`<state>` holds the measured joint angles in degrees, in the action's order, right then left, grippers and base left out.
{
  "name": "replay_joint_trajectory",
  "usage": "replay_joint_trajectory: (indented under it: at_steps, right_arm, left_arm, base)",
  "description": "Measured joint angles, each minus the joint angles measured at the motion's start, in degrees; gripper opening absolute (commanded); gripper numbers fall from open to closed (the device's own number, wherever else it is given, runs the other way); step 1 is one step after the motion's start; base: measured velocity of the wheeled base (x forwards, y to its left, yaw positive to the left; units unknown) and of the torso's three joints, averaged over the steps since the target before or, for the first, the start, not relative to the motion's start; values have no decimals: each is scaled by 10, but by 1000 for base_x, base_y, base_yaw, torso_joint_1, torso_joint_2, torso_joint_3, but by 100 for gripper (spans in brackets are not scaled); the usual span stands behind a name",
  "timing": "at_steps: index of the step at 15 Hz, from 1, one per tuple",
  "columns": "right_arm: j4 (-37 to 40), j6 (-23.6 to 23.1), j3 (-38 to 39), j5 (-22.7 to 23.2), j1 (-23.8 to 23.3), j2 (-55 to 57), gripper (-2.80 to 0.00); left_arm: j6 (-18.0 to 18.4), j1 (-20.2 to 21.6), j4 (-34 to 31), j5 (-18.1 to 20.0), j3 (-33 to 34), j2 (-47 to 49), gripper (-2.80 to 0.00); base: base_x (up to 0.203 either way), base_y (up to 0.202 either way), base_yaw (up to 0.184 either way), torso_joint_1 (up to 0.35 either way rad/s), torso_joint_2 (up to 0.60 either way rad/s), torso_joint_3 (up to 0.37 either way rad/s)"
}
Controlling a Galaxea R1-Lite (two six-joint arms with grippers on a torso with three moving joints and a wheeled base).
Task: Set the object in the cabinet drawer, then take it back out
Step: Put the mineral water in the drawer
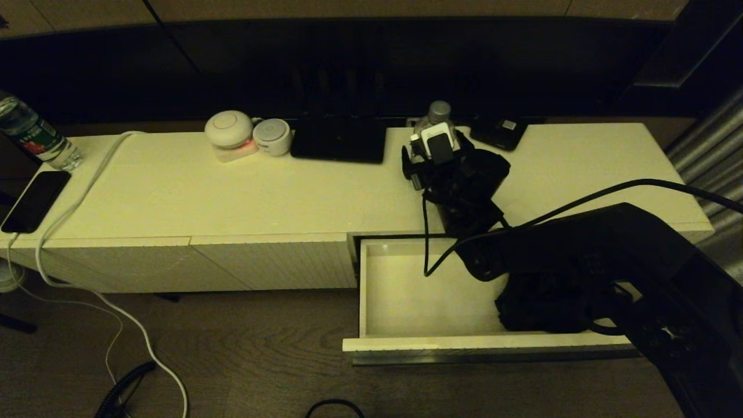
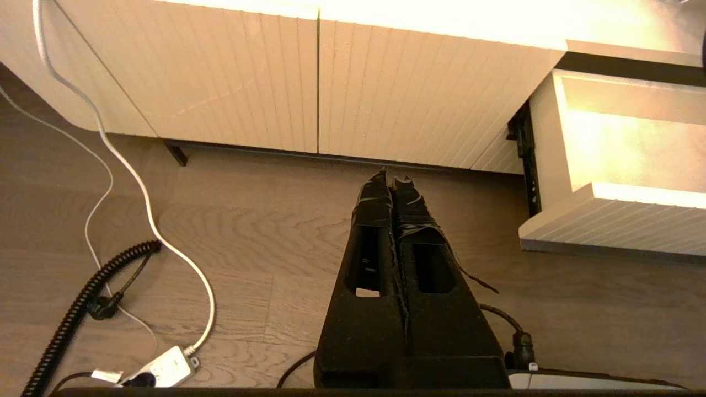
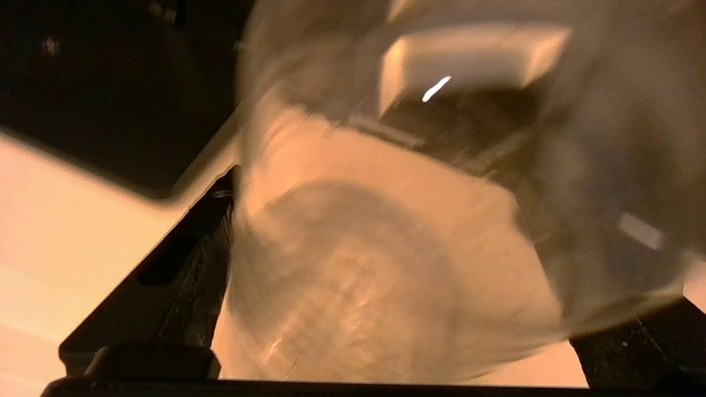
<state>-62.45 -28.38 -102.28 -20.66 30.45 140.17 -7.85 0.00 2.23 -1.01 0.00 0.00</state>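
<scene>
My right gripper [image 1: 436, 152] reaches over the open cabinet drawer [image 1: 406, 290] to the back of the cabinet [image 1: 232, 191] top. It is open around a clear water bottle [image 1: 438, 113] with a grey cap. In the right wrist view the bottle [image 3: 358, 248] fills the gap between the two black fingers [image 3: 165, 264] and looks blurred. The drawer is pulled out and its cream inside is bare on the left; my right arm hides its right part. Low over the wooden floor before the ribbed panels, my left gripper [image 2: 391, 184] is shut on nothing, with the drawer [image 2: 623, 220] to its side.
On the cabinet top are another bottle [image 1: 35, 136], a dark phone [image 1: 35, 200] with a white cable [image 1: 75, 197], two round white devices [image 1: 229, 129], a black tablet [image 1: 339, 139] and a small black item [image 1: 498, 133]. Cables and a power strip [image 2: 165, 366] lie on the floor.
</scene>
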Motion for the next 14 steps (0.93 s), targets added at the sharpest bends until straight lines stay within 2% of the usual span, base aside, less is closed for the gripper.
replay_joint_trajectory:
  at_steps: [1,2,10,12,14]
  right_arm:
    - [2,0,-3,-2,0,5,0]
    - [3,0,-8,-7,0,10,-280]
    - [4,-1,-17,-14,1,18,-280]
    - [-1,-1,11,-13,1,12,-280]
    - [-1,-12,75,-11,2,-13,-280]
  left_arm:
    - [0,0,0,0,0,0,-280]
    - [0,0,0,0,0,0,-280]
    - [0,0,0,0,0,0,-280]
    - [0,0,0,0,0,0,-280]
    - [0,0,0,0,0,0,-280]
  base:
    - [0,0,0,0,0,0]
    - [0,0,0,0,0,0]
    - [0,0,0,0,0,0]
    - [0,0,0,0,0,0]
    - [0,0,0,0,0,0]
